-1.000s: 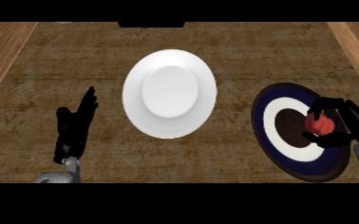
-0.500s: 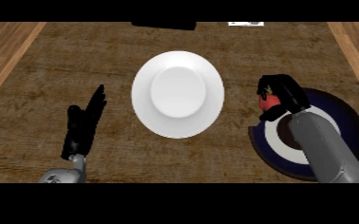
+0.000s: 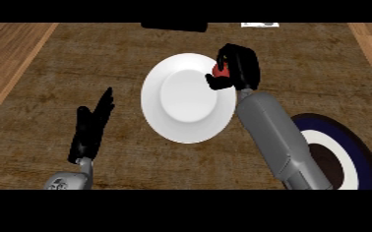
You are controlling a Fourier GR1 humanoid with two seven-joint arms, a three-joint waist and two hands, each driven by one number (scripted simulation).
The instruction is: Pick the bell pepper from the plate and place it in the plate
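My right hand is curled round the red bell pepper, of which only a small red patch shows between the fingers. It hangs over the upper right rim of the white plate in the middle of the counter. The dark blue plate with white ring and brown centre lies at the lower right, partly hidden by my right forearm. My left hand rests open at the lower left, fingers straight and pointing up.
A black object and a small white item sit at the far edge of the wooden counter. Lighter wood strips run along the left and right sides.
My right hand has carried the bell pepper up and left, from over the dark blue plate to the white plate's right rim. The view has shifted; the left hand stays open.
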